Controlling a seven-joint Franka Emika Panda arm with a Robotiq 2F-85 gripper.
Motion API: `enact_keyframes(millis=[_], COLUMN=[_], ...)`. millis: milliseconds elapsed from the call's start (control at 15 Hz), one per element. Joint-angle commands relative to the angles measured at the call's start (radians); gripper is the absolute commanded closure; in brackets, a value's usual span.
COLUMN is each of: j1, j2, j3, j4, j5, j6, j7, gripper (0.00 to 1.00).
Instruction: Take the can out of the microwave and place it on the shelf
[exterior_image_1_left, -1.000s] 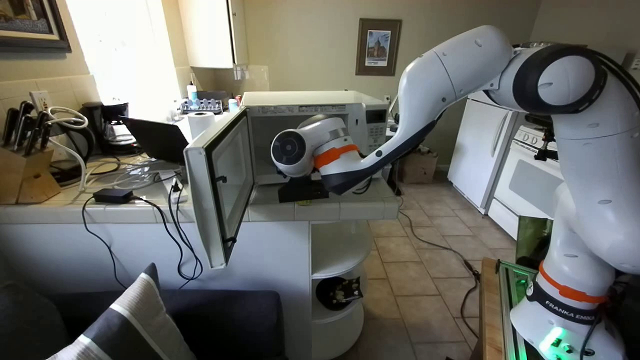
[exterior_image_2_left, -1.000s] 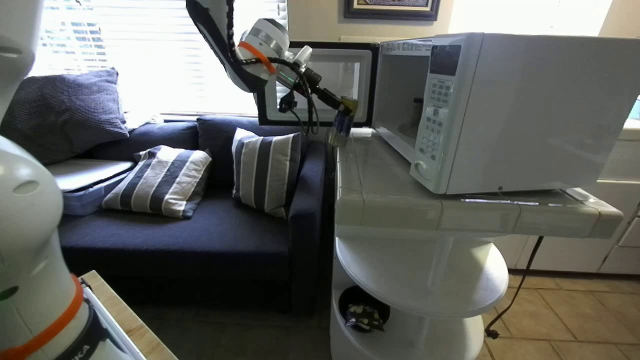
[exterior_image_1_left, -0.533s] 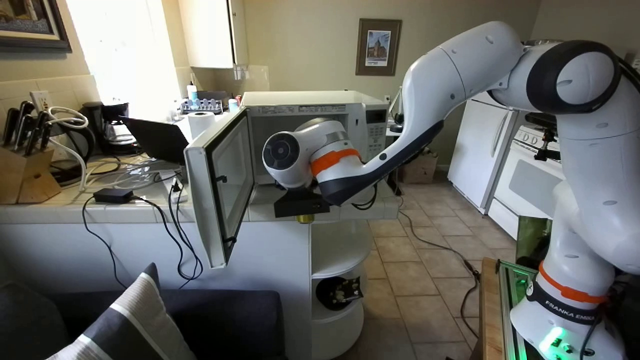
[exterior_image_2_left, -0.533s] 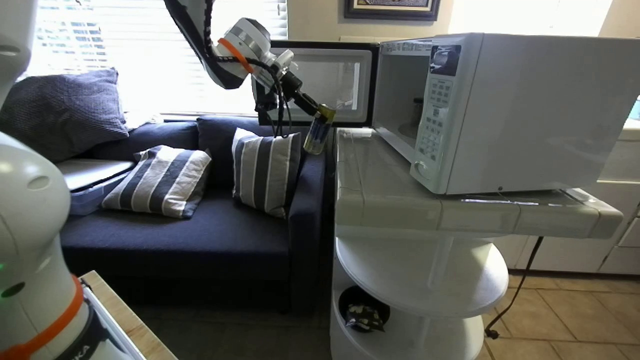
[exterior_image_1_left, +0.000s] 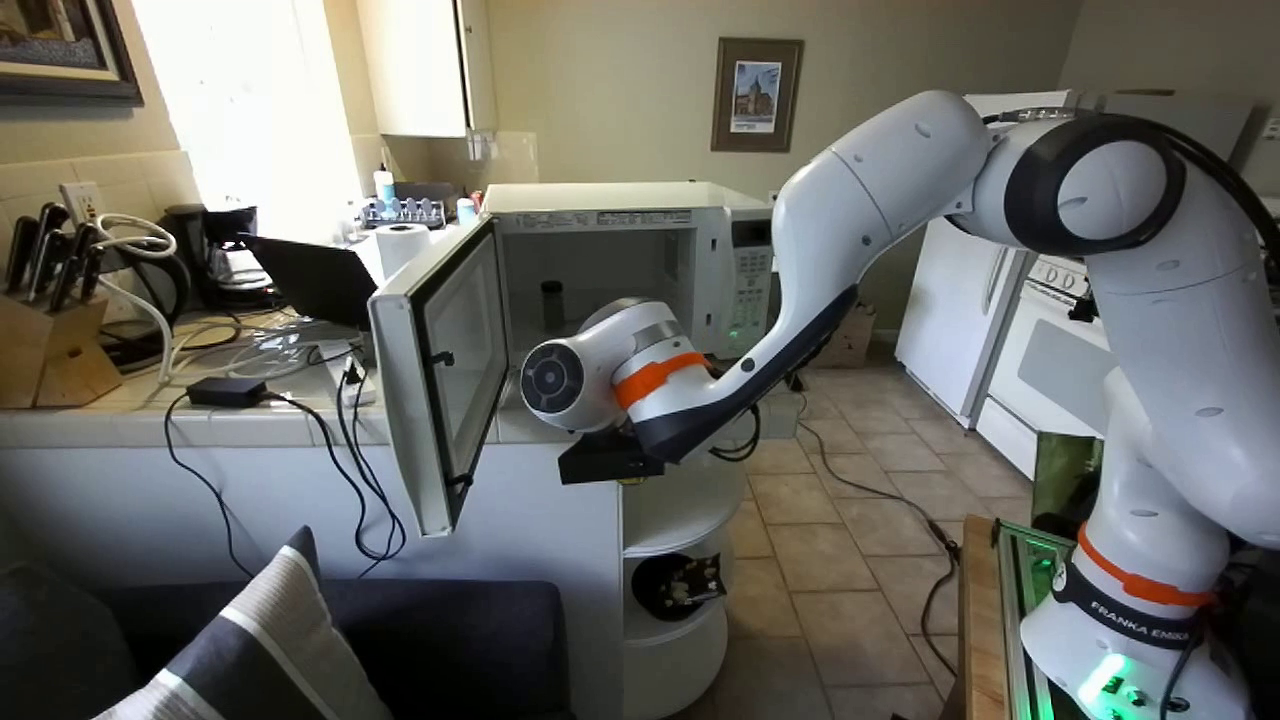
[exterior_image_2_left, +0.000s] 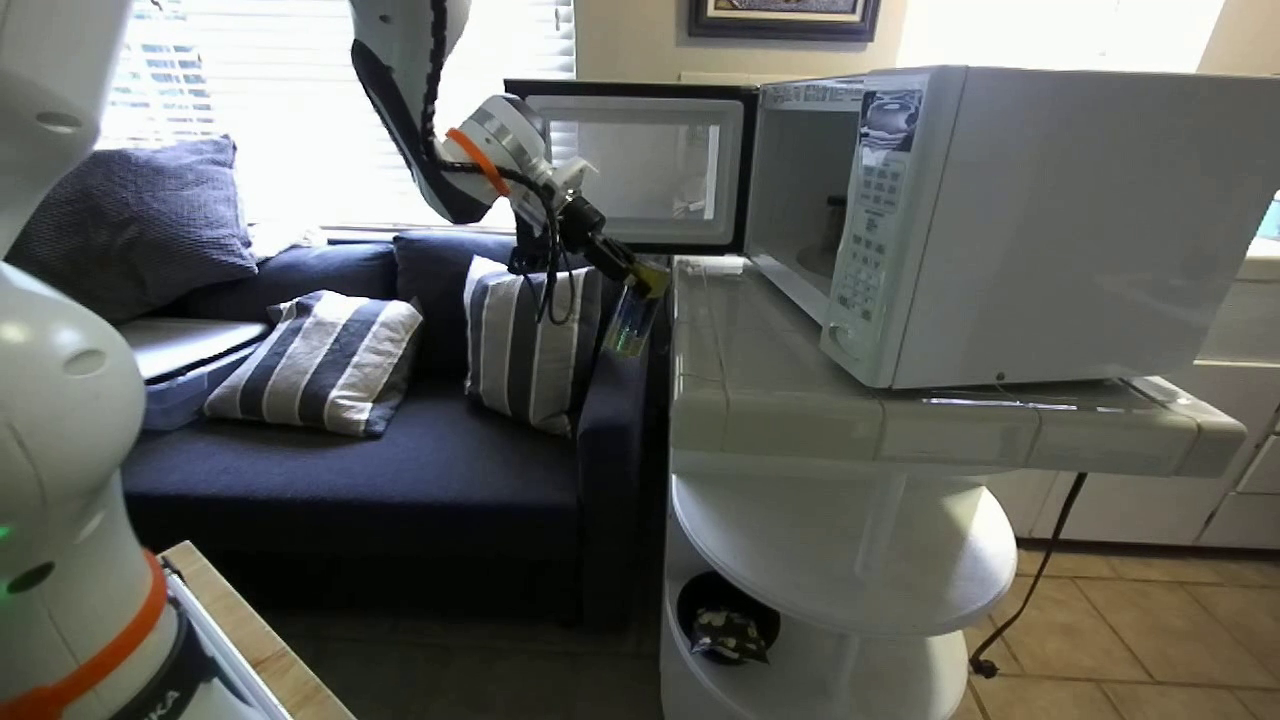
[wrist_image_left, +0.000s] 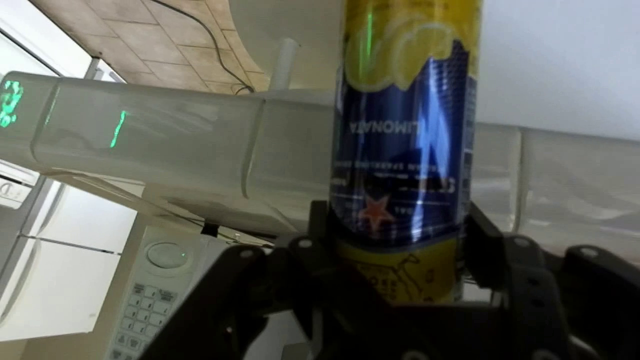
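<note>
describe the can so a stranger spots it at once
Start at the white microwave on the tiled counter. Just off the counter's edge, the pincer holds the can. Its yellow-and-blue lemon design sets it apart from the black pincer and pale counter.

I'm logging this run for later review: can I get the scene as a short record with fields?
can: yellow and blue, tilted, held in the air
gripper: clamped on the can
microwave: on the tiled counter, door open, small dark item inside
shelf: white, rounded, below the counter
lower level: dark bowl, patterned packet in or against it
task status: can out, not yet on the shelf
</note>
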Motion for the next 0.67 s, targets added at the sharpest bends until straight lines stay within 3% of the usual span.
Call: enact_keyframes(millis=[0, 400, 467, 600], j1=[0.016, 0.027, 0.027, 0.050], j2=[0.010, 0.020, 0.020, 0.058], j3=[-0.011, -0.009, -0.009, -0.006], j4=[0.004, 0.014, 0.014, 0.054], j5=[0.006, 0.006, 0.006, 0.006], j6=[0.005, 0.006, 0.006, -0.026], j7=[-0.001, -0.001, -0.001, 0.005], gripper=[0.37, 0.37, 0.62, 0.62])
